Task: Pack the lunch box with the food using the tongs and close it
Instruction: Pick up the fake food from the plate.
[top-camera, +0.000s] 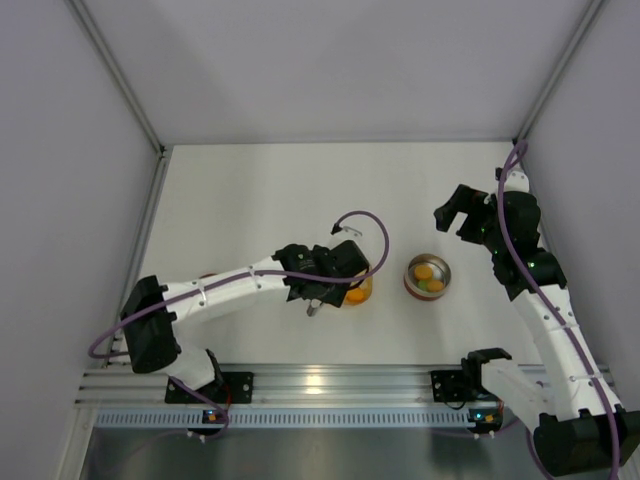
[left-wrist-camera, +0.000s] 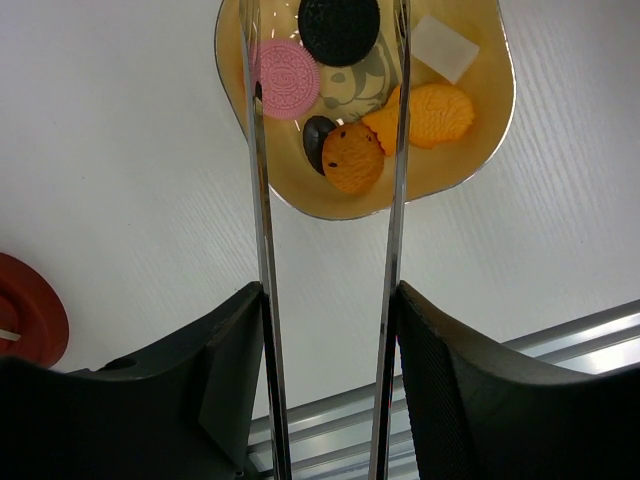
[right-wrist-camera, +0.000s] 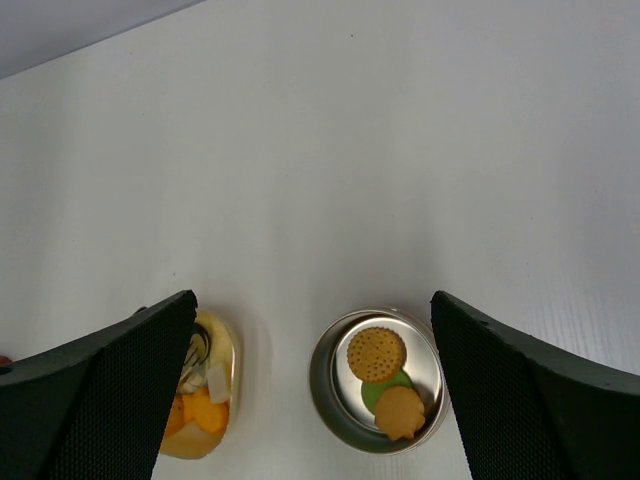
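White matte tabletop, enclosed by grey walls. Left gripper grasps tongs above yellow dish at frame top. Right gripper released, jaws wide; lunch box lies lower centre, holding food.

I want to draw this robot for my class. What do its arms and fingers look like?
Both the left arm and the right arm are white tubes with chunky black joints. A thin purple cable loops along each one. The fingers are wide, flat and black, with a fine mesh pattern on them.
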